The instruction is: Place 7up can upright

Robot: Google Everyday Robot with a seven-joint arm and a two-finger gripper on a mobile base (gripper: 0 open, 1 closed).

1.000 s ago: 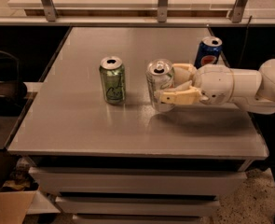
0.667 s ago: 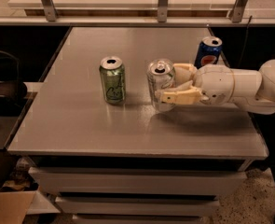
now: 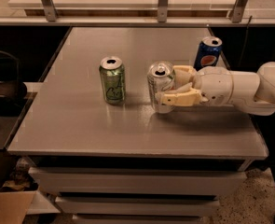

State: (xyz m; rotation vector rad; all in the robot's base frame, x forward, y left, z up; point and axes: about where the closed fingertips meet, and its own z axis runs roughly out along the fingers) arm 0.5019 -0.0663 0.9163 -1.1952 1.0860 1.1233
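Observation:
The 7up can (image 3: 158,78) is silver-white with a silver top and stands upright on the grey table (image 3: 127,129), right of centre. My gripper (image 3: 168,85) reaches in from the right, and its cream fingers (image 3: 179,98) sit on either side of the can, one in front and one behind. The fingers are opening around the can. The can's base rests on the table surface.
An all-green can (image 3: 112,80) stands upright to the left of the 7up can. A blue Pepsi can (image 3: 207,52) stands at the table's far right edge, behind my arm (image 3: 239,90). A rail with metal posts (image 3: 162,3) runs along the back.

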